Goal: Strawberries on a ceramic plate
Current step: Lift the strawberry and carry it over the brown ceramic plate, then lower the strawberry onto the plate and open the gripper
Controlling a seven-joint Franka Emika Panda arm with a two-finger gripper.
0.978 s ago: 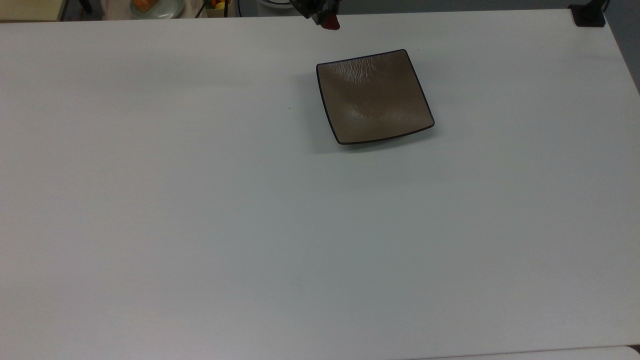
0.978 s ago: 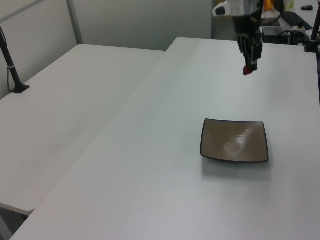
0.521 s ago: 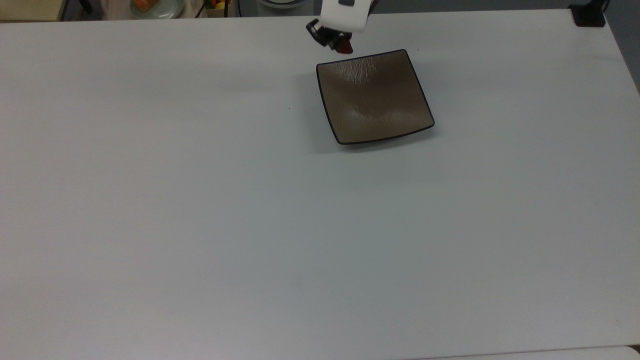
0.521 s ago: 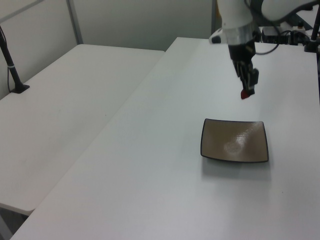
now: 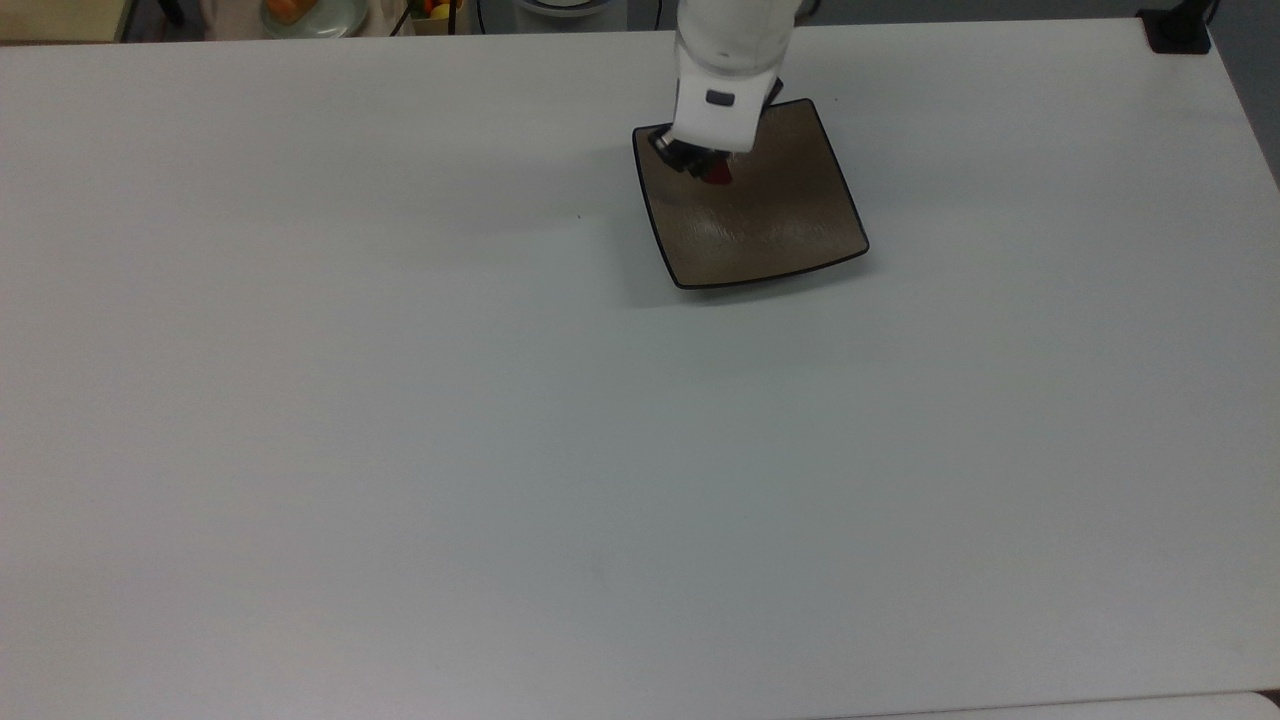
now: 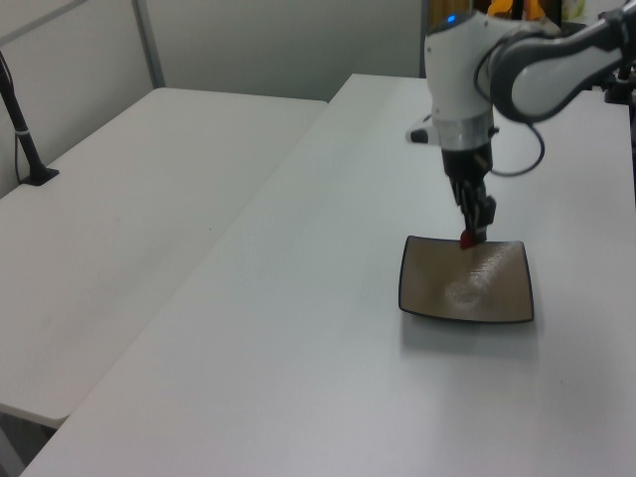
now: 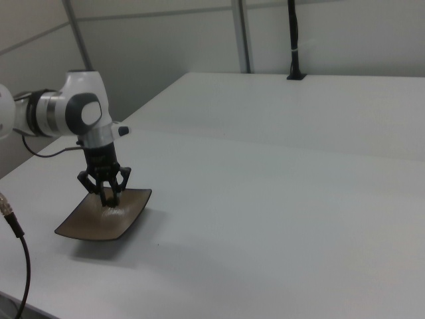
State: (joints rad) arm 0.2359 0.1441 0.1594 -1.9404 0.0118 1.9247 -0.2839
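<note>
The square brown ceramic plate (image 5: 775, 225) lies on the white table, right of the middle at the far side in the top view. My gripper (image 5: 706, 168) points down over the plate's far left part, shut on the tiny red strawberry (image 5: 719, 175). In the left view the strawberry (image 6: 466, 238) hangs at the fingertips of the gripper (image 6: 471, 232), just above the far edge of the plate (image 6: 467, 296). In the right view the gripper (image 7: 109, 199) reaches down to the plate (image 7: 93, 224), and the fruit is hard to make out.
A pale round plate with orange food (image 5: 305, 12) sits beyond the table's far edge. A black clamp base (image 5: 1178, 30) stands at the far right corner. A second white table (image 6: 129, 209) adjoins. A black cable (image 7: 14, 229) hangs at the right view's left.
The gripper has carried the strawberry from just beyond the plate's far edge down over the plate, dropping lower. The plate has not moved.
</note>
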